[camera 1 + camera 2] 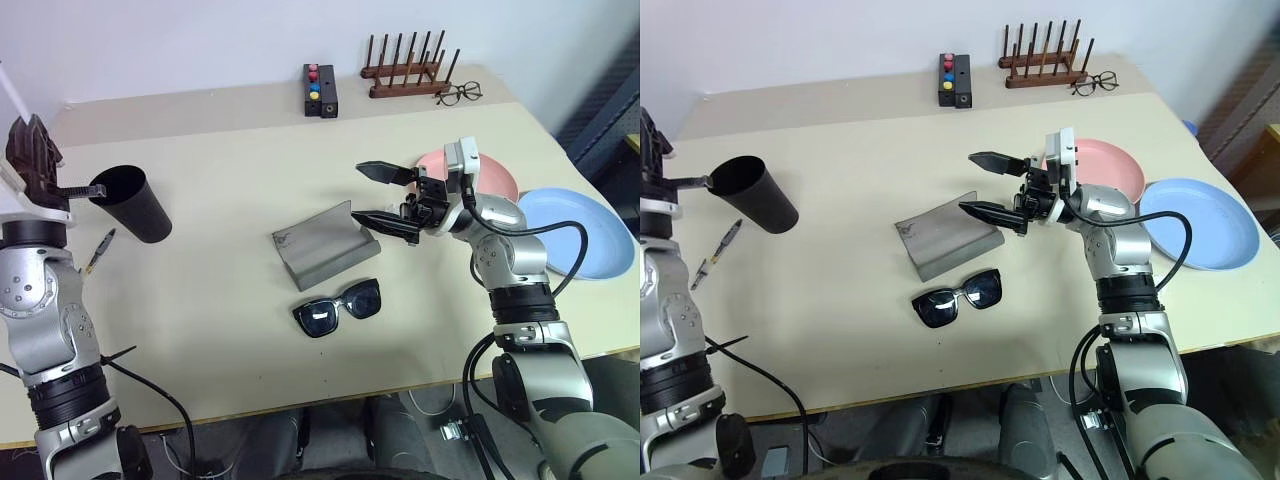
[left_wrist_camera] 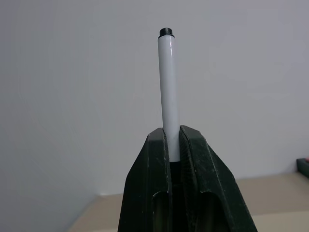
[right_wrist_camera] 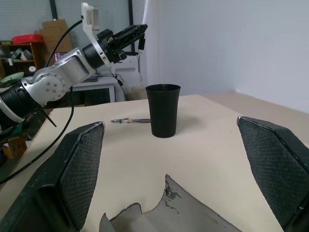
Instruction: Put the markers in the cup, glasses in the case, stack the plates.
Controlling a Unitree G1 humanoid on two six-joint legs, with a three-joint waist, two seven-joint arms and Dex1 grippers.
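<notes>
1. The left gripper (image 2: 174,145) pinches the white marker (image 2: 169,92), raised beside the black cup (image 1: 130,203).
2. The yellowish marker (image 1: 100,250) lies on the table (image 1: 220,330) near the cup.
3. The right gripper (image 1: 385,195) hangs spread wide above the open grey case (image 1: 325,245).
4. The sunglasses (image 1: 338,307) lie just in front of the case.
5. The pink plate (image 1: 1105,165) and blue plate (image 1: 1200,222) sit side by side.

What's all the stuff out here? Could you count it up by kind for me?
Markers: 2 (white marker in the left fingers, yellowish-clear one lying on the table)
Round plastic plates: 2 (pink, light blue)
Eyewear: 2 (black sunglasses, wire-rimmed spectacles)
Black cup: 1
Grey felt case: 1
Wooden rack: 1
Black button box: 1
Total: 10
</notes>
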